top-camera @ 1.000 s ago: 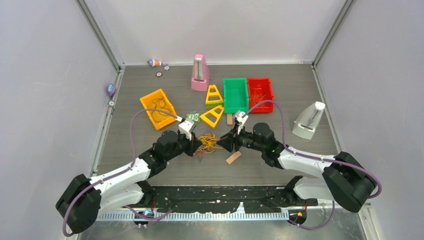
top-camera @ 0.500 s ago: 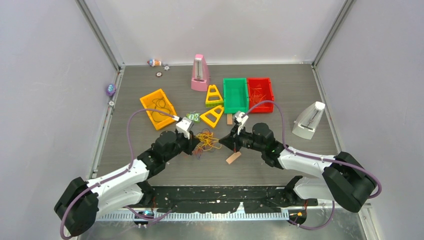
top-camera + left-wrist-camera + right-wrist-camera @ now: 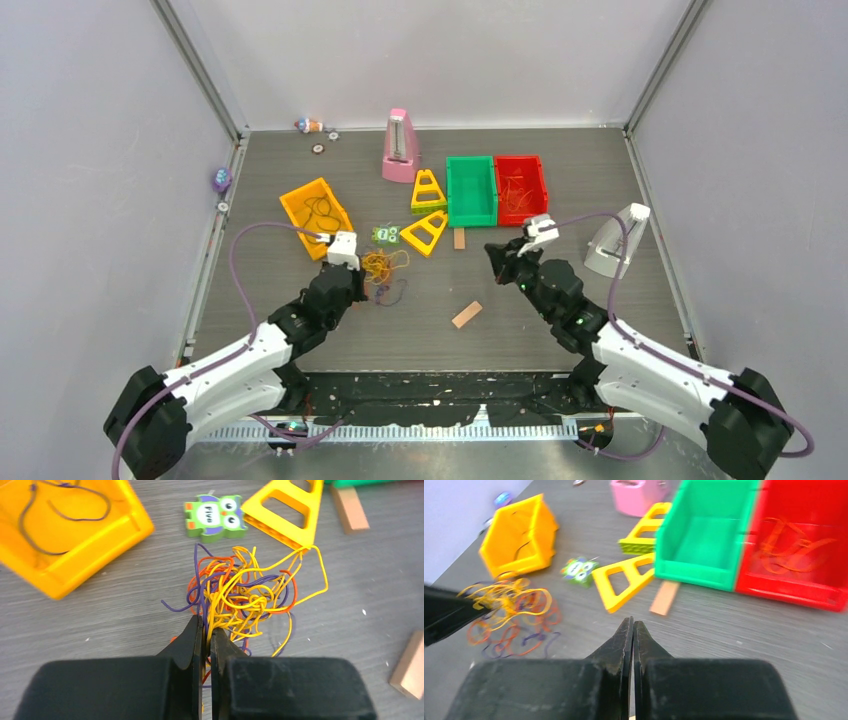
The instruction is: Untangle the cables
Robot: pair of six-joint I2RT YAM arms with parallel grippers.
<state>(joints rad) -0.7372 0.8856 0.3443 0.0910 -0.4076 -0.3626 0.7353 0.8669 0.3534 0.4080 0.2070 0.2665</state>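
Note:
The cables are a tangled clump of thin yellow, orange-red and dark purple cords on the grey table, left of centre. In the left wrist view the clump lies just ahead of my left gripper, whose jaws are shut on a few yellow and purple strands at the clump's near edge. In the top view the left gripper is at the clump's near left side. My right gripper is shut and empty, well to the right of the clump. In its own view the right gripper is over bare table, with the clump far left.
An orange bin holds purple cords, a red bin holds orange cords, and a green bin stands between them. Yellow triangles, an owl tile, wooden blocks, a pink metronome and a white one stand around.
My left gripper has pulled the clump to the left and farther back. My right gripper has moved away from the clump, to the right and toward the bins.

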